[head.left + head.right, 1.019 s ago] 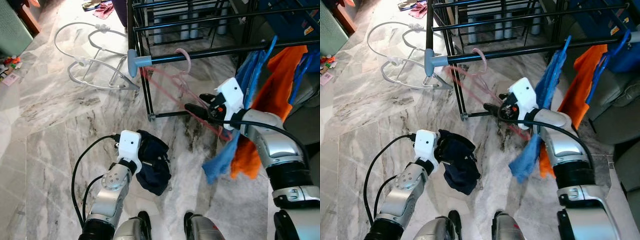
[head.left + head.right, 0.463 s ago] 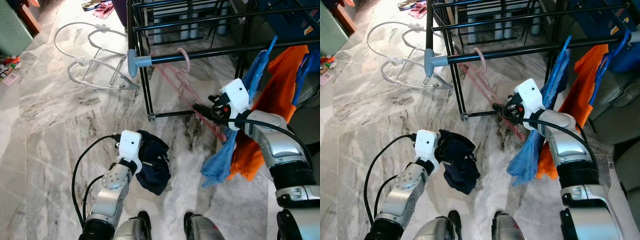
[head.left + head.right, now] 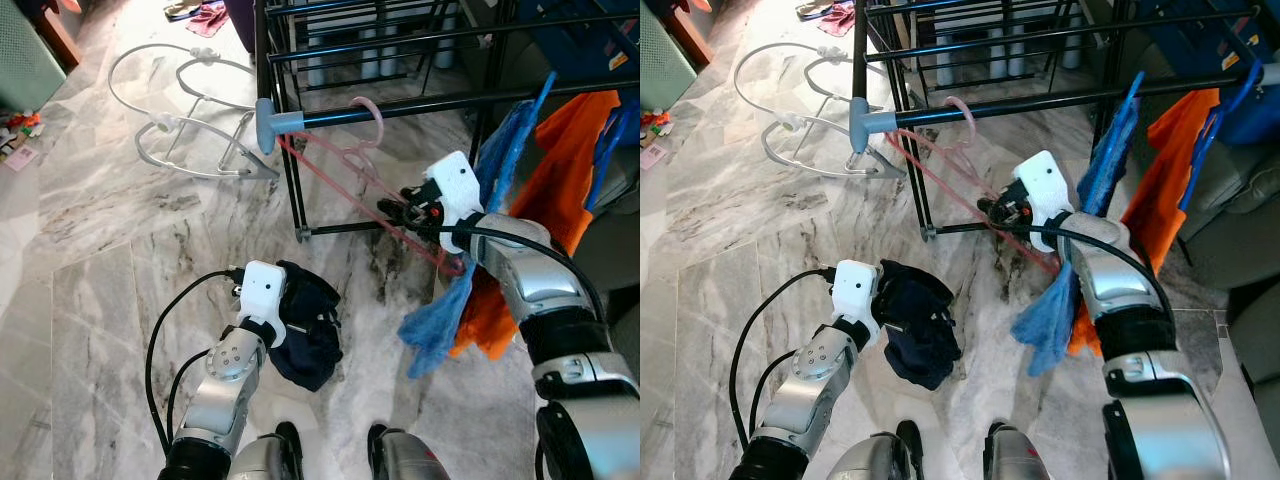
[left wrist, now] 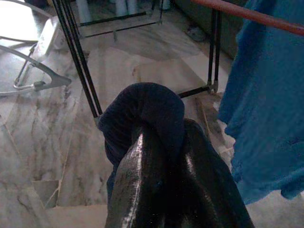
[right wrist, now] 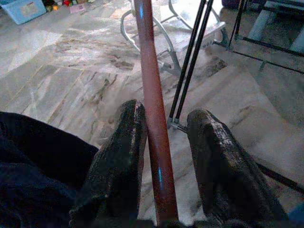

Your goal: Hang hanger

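Note:
A pink hanger (image 3: 345,165) has its hook over the black rail (image 3: 440,100) of the drying rack, near the grey end cap (image 3: 272,122). Its body slants down toward the floor. My right gripper (image 3: 392,210) is open around the hanger's lower bar, which runs between the two black fingers (image 5: 121,156) in the right wrist view as a pink bar (image 5: 152,118). Low in front of me, my left gripper (image 3: 293,325) is shut on a dark navy cloth (image 3: 312,345), bunched over the fingertips (image 4: 142,156).
A blue cloth (image 3: 445,315) and an orange cloth (image 3: 560,190) hang from the same rail, right of my right arm. White wire frames (image 3: 180,130) lie on the marble floor at the far left. The rack's black legs (image 3: 292,190) stand just beyond the hanger.
My right gripper swung the hanger's lower end right, then back left and slightly up. The hook stayed on the rail. The left arm and its cloth held still.

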